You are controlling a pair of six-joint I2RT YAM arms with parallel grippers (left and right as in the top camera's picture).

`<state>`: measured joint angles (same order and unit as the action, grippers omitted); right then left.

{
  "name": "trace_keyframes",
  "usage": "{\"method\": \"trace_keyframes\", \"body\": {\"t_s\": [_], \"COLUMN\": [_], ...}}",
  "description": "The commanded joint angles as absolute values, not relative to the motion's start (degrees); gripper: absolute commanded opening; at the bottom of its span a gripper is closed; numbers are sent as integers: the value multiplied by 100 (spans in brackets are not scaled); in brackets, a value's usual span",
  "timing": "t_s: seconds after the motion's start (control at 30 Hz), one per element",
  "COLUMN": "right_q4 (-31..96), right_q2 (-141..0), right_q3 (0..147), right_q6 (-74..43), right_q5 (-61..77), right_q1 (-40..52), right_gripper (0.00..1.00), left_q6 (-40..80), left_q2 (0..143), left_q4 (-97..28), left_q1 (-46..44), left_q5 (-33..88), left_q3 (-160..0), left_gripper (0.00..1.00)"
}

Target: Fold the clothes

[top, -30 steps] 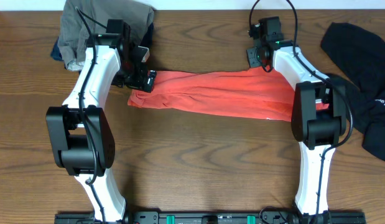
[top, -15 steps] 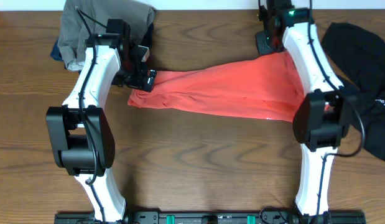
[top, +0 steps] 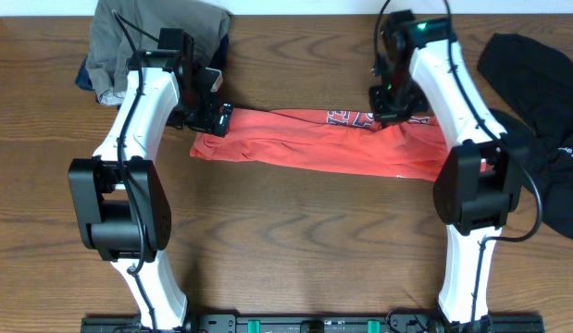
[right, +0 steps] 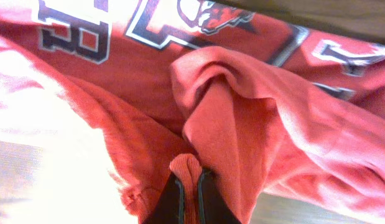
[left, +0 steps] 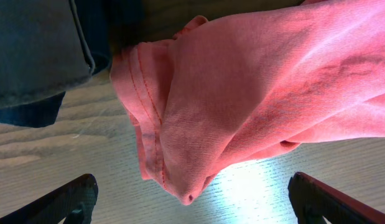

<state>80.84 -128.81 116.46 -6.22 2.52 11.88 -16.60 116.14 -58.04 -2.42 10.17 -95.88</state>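
Lying across the middle of the wooden table (top: 286, 231), the red T-shirt (top: 305, 143) makes a long band from the 9 o'clock side to the 3 o'clock side. It is bunched and folded over on itself. Some white and dark blue lettering (top: 346, 117) shows along its 12 o'clock edge.

The left gripper (top: 217, 120) is at the 9 o'clock end of the shirt. From the left wrist camera its two dark fingers (left: 68, 199) are far apart, so it is open and holds nothing. The shirt's stitched end sits between them. It may be touching the cloth, but the view is too close to be sure.

The right gripper (top: 393, 116) is over the shirt toward the 2 o'clock side, just by the lettering. From the right wrist camera its fingers (right: 164, 205) are pinched tight on a small fold of the red cloth, and the cloth rises in a ridge from there.

A black garment (top: 536, 83) lies limp at the 3 o'clock edge of the table, apart from the shirt. A small white mark (top: 571, 153) shows on it. A heap of grey clothes (top: 166, 28) sits at 11 o'clock, just behind the left arm.
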Motion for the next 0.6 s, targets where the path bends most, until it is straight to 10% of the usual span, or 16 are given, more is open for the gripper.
{"method": "trace_keyframes", "body": {"t_s": [0.0, 0.17, 0.37, 0.57], "right_q4": [7758, 7387, 7417, 7550], "right_q2": [-12842, -12842, -12807, -12693], "right_q3": [11194, 10713, 10715, 11050], "right_q6": [-1083, -1199, -1037, -915], "right_q5": [128, 130, 132, 134], "right_q1": [1114, 814, 554, 364], "right_gripper": [1, 7, 64, 72], "left_q6": [-1756, -1756, -1754, -1756], "left_q2": [11572, 11572, 11572, 11572], "left_q4": [-5817, -5815, -5802, -5841], "left_q1": [-244, -242, -244, -244], "left_q5": [1050, 1050, 1052, 1055], "left_q3": [-9605, -9605, -9605, -9598], "left_gripper": [99, 99, 99, 99]}}
